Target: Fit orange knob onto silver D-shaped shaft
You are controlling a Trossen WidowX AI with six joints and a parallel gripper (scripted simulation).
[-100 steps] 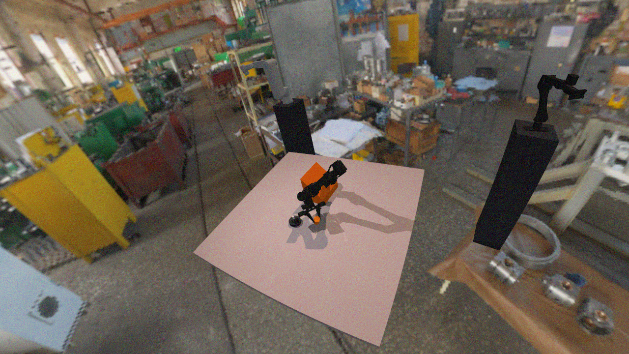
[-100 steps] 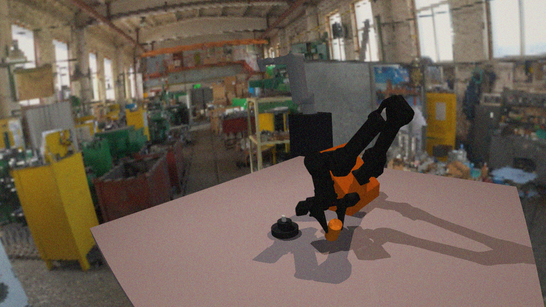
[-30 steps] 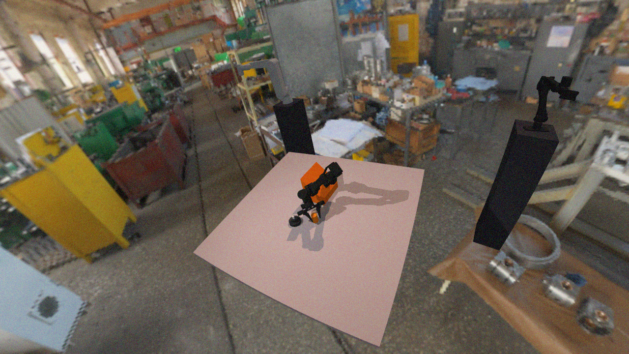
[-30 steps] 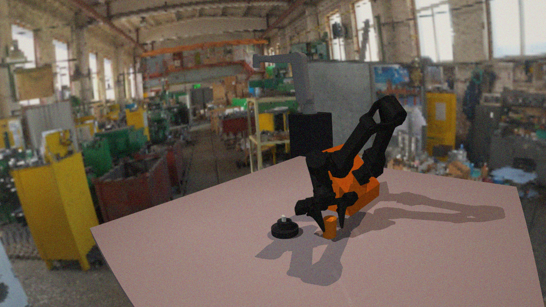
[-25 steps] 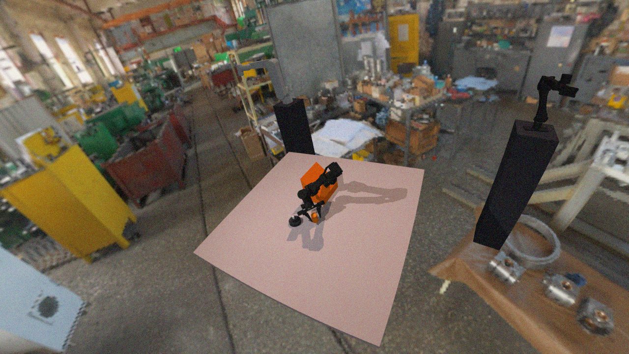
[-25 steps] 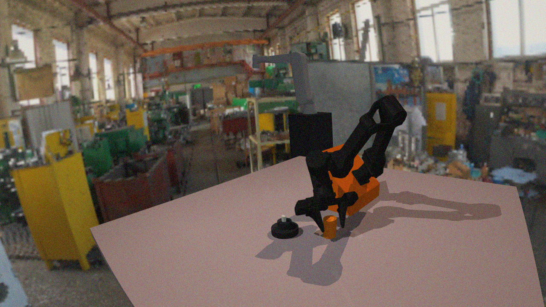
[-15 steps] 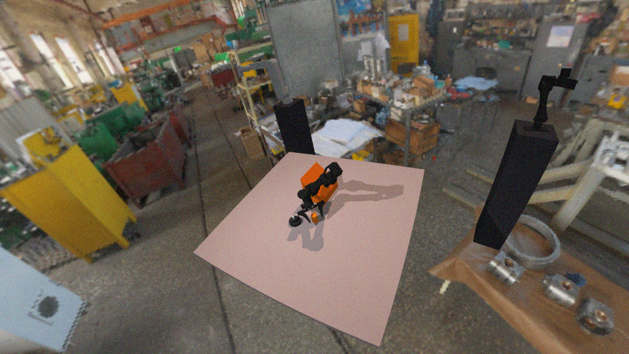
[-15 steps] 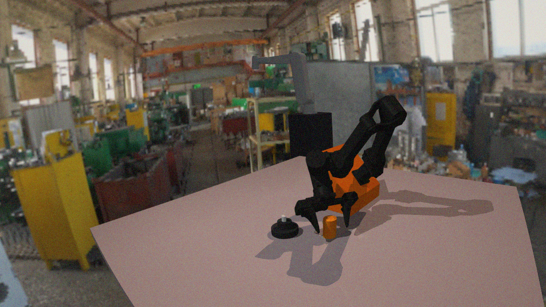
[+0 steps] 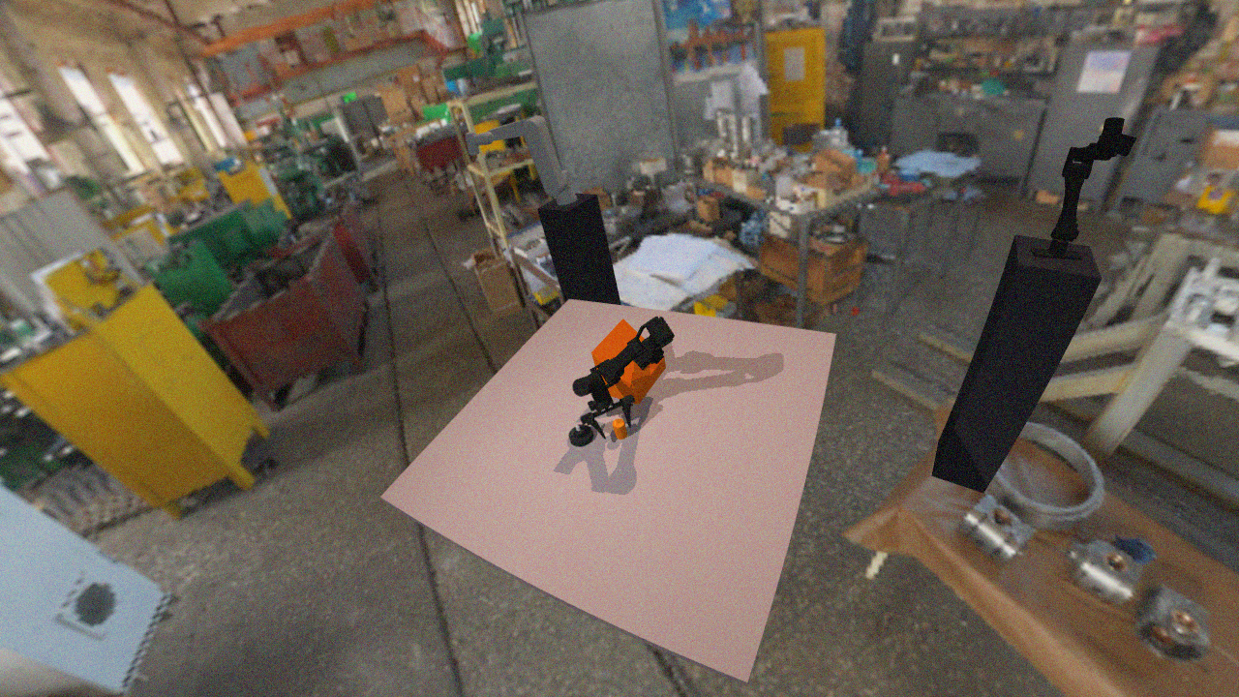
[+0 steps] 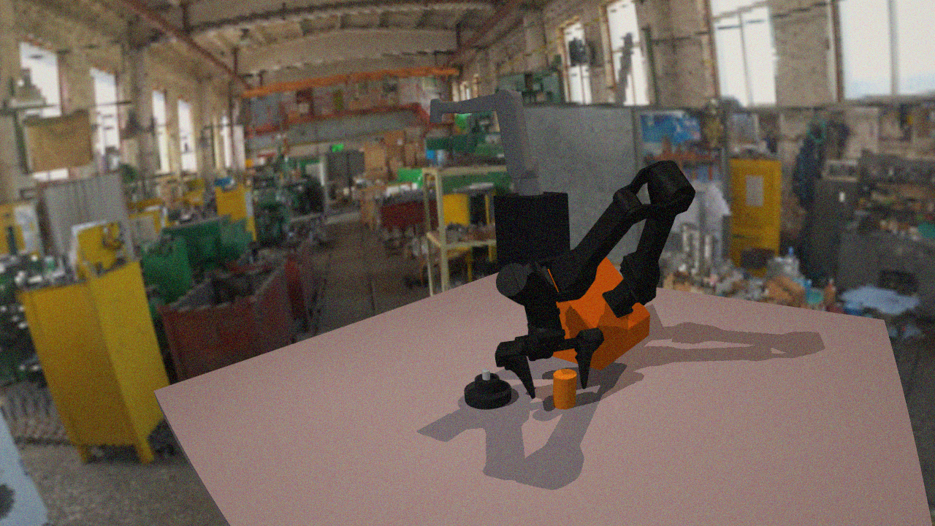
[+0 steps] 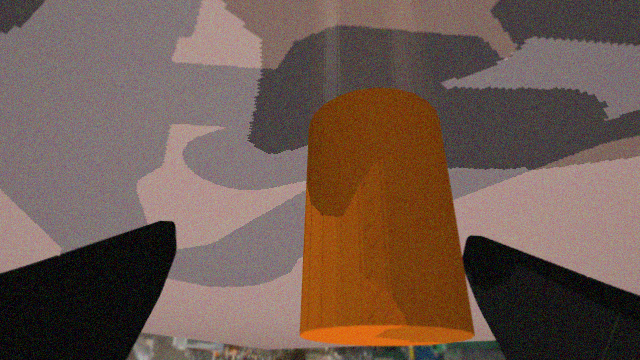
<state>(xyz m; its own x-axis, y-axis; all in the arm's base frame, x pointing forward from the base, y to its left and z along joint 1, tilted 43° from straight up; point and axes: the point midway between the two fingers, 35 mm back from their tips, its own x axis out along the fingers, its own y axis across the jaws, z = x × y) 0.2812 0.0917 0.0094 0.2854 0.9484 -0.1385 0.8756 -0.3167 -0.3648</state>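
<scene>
1. Blurred workshop clutter, yellow bins and shelving among it, surrounds the flat pink square table [image 10: 392, 457] that carries everything.
2. Standing upright on the table is the small orange cylindrical knob [image 10: 564, 388], just beside the black round pedestal [image 10: 487, 394]; the short silver D-shaped shaft [image 10: 486, 375] rises bare from the pedestal's middle, so the knob is not yet fitted.
3. From the black arm, the gripper [image 10: 554, 379] reaches down over the knob with its black pointed fingers [image 10: 523, 375] spread wide apart, one on each side, clamped on nothing.
4. In the wrist view the knob [image 11: 385, 220] sits between the two fingers with a gap on each side, nearer the right-hand one.
5. The knob looks rigid, light and smooth-walled, so it will likely not deform but could slip or tip under an off-centre squeeze.
6. Best hold, as I judge it, is across the round wall around mid-height, with the fingers centred on it first, leaving the underside free for the shaft.
7. Its hole and flat side are hidden underneath, so alignment cannot be told.
</scene>
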